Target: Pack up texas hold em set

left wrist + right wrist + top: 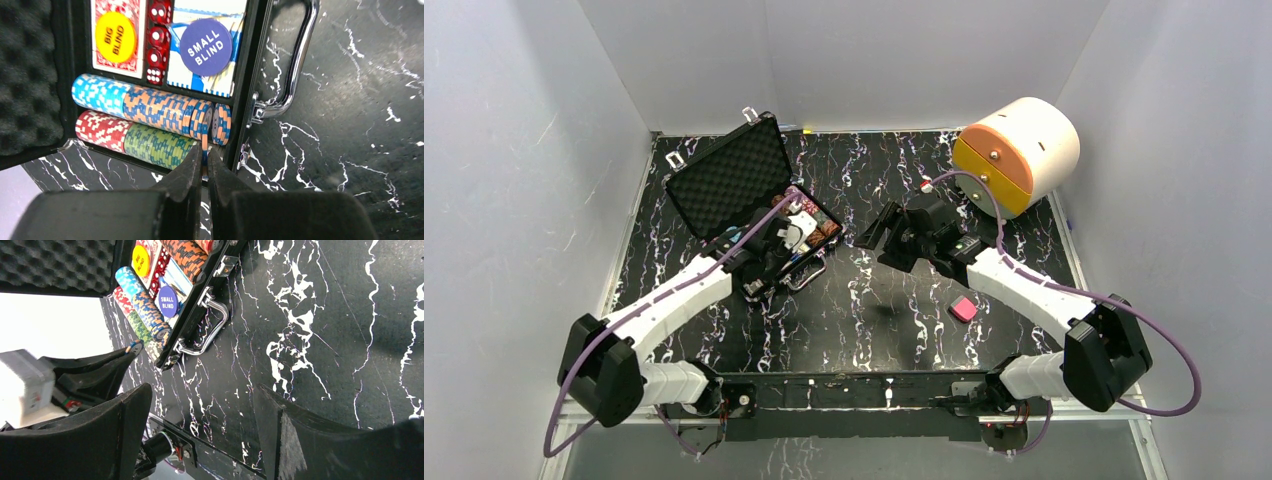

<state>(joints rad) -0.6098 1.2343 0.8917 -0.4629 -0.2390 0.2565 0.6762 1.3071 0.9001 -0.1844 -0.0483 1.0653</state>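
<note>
The texas hold em set's black case (pixel 727 178) lies open at the back left, foam lid up. Rows of blue, orange, red and green chips (pixel 150 107) fill it, with a yellow BIG BLIND button (pixel 115 36), a purple SMALL BLIND button (pixel 205 46), red dice (pixel 157 45) and a red-backed deck (pixel 135 12). My left gripper (pixel 205 159) is shut on an orange-and-blue chip (pixel 204 142), held edge-on at the end of the rows by the case's near wall. My right gripper (pixel 879 235) hangs open over the table right of the case, nothing between its fingers (pixel 132 415).
The case's silver handle (pixel 296 65) and latches (pixel 256 111) face the table's middle. A small pink block (pixel 963 309) lies by the right forearm. A large cream-and-orange cylinder (pixel 1019 152) stands at the back right. White walls close in three sides.
</note>
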